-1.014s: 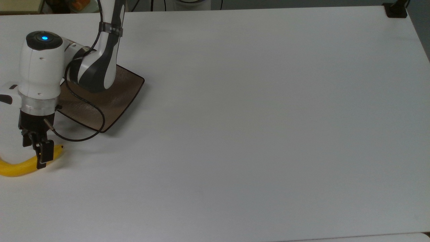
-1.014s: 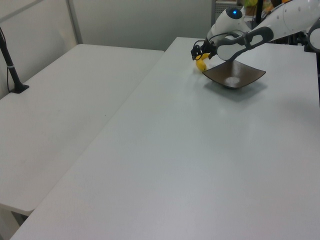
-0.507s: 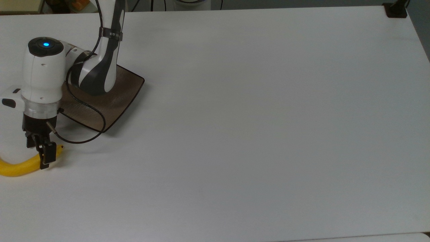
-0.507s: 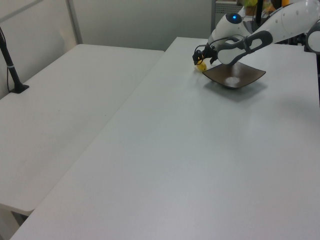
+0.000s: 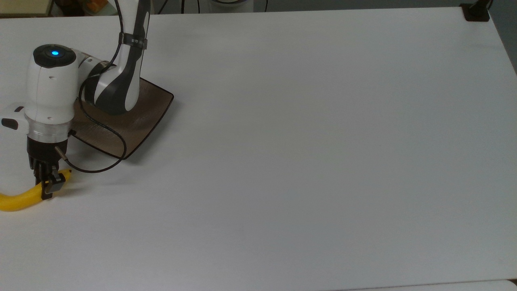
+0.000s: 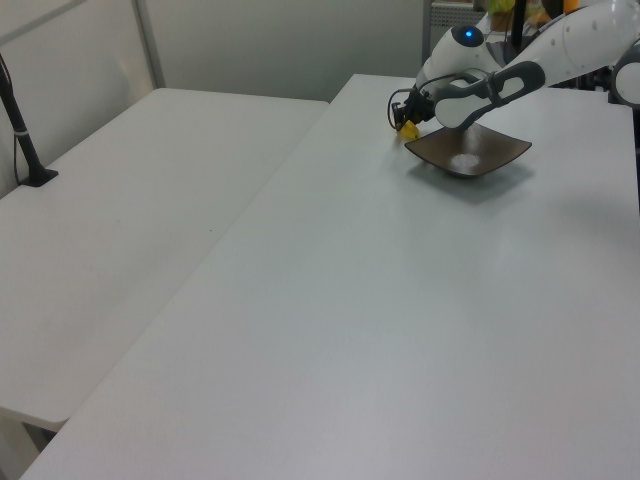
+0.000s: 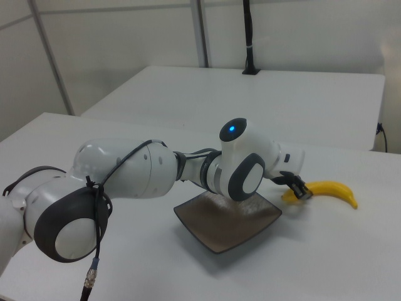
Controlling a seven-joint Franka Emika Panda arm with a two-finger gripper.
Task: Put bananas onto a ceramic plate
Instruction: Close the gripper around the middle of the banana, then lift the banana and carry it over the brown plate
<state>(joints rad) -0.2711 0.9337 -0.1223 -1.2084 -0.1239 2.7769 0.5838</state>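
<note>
The yellow banana (image 5: 20, 201) lies on the white table at the top view's lower left, curving up to a dark tip. My gripper (image 5: 44, 186) points down at a slant and is shut on the banana near that tip end. The brown square ceramic plate (image 5: 143, 115) sits just beyond it, partly under my arm, and the part that shows holds nothing. In the right view the banana (image 7: 329, 189) stretches to the right of the gripper (image 7: 299, 190), with the plate (image 7: 229, 226) in front of the arm. In the left view the gripper (image 6: 404, 119) holds the banana (image 6: 409, 129) beside the plate (image 6: 470, 157).
A black cable (image 5: 101, 159) loops from the wrist over the plate's near corner. The white table (image 5: 307, 153) stretches wide to the top view's right. A black post base (image 5: 476, 12) stands at its far right corner. A second table (image 6: 120, 220) adjoins in the left view.
The fingers have closed onto the banana near its tip. The banana's tip end has shifted slightly towards the plate. The arm has barely moved over the last half second.
</note>
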